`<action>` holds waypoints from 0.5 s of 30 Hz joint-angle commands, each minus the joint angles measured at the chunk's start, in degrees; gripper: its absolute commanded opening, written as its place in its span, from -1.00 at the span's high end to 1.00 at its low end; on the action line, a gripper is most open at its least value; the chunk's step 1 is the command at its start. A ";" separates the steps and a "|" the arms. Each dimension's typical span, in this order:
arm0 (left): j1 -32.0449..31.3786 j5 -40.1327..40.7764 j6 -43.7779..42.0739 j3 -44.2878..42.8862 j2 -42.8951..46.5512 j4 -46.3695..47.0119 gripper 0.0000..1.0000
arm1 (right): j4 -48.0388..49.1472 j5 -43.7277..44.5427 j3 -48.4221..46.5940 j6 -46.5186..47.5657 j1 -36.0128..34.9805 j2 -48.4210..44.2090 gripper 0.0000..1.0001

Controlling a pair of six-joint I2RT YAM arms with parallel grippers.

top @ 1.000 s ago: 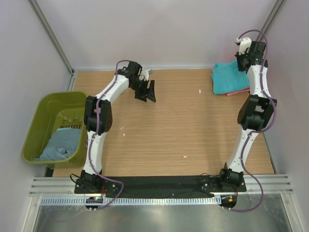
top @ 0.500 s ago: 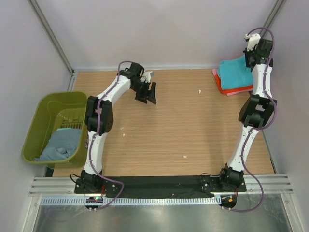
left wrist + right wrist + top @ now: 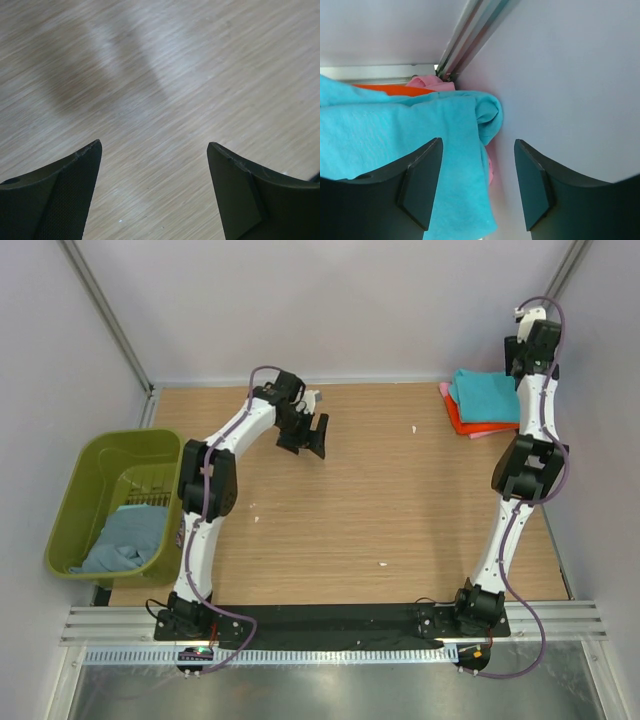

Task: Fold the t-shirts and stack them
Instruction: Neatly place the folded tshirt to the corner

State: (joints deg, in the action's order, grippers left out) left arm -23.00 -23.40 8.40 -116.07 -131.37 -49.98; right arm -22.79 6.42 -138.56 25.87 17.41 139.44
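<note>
- Top external: three folded t-shirts sit stacked at 1 o'clock on the worktop (image 3: 380,500). The turquoise t-shirt (image 3: 487,395) lies uppermost, the orange-red t-shirt (image 3: 478,426) under it, and a sliver of the pink t-shirt (image 3: 443,390) shows at the edge.
- The grey-blue t-shirt (image 3: 125,538) lies crumpled in the olive-green bin (image 3: 75,480), off the worktop's edge at 9 o'clock. By that count the task looks about three-quarters done, with one shirt left to lift out, fold and add to the pile.
- The left gripper (image 3: 306,448) hangs over bare wood at 11 o'clock, and the right arm (image 3: 530,465) reaches up over the stack.
- Left wrist: the left gripper's jaws stand wide apart with nothing between them. Only wood grain and a soft shadow show below, and no shirt is in this view.
- Right wrist: the right gripper (image 3: 477,141) also has its jaws apart and grips nothing.
- This view alone shows the turquoise shirt's rolled fold at 12 o'clock lying close to the side wall (image 3: 570,75), with pink cloth beneath it and orange at 10 o'clock. Whether cloth touches wall cannot be told.
- Only the overhead camera shows the bin and the fourth shirt.
</note>
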 commanded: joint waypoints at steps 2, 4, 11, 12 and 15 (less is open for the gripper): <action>-1.16 14.48 0.04 -2.13 6.47 1.02 -0.84 | 4.33 2.38 -1.81 -5.99 -1.85 -11.63 -0.32; -2.04 25.26 -0.84 -4.06 7.79 1.37 -0.98 | 2.67 -0.78 -0.31 -8.54 -2.73 -16.18 -0.34; -2.75 45.97 -0.22 -8.65 11.65 3.04 -0.99 | -2.87 -23.97 14.09 -24.86 -6.68 -30.42 -0.99; -2.75 46.33 -0.75 -8.56 12.10 3.04 -0.99 | -2.88 -25.82 19.50 -25.68 -8.08 -32.10 -0.99; -2.83 45.29 -3.30 -6.46 15.78 3.13 -0.99 | -2.53 -32.51 28.05 -30.43 -10.46 -38.59 -0.99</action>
State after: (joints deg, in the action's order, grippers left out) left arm -25.87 16.10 7.44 -122.32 -121.36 -48.64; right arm -23.83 -15.42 -117.56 4.05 8.71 104.57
